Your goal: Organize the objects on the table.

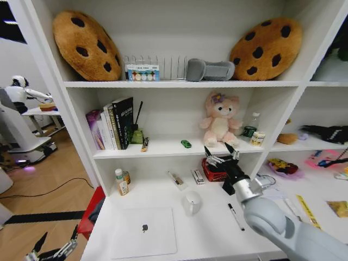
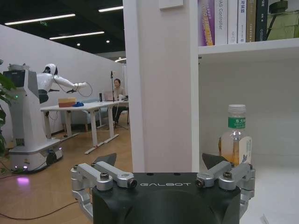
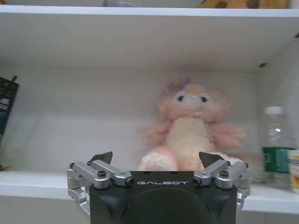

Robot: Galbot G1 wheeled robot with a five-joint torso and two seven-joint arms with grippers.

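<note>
Right gripper up by the shelf edge, wide open, holding nothing. Facing the pink plush bear, just above the red mesh basket. Left gripper down low beside the table, open and empty too.

Green toy car on the shelf near the bear. White mug, black-capped pen and silver laptop on the table below.

Could bump the bear or the shelf edge if pushed straight ahead. Could knock the mug over if the arm drops fast. Might roll the little car away with a clumsy poke.
</note>
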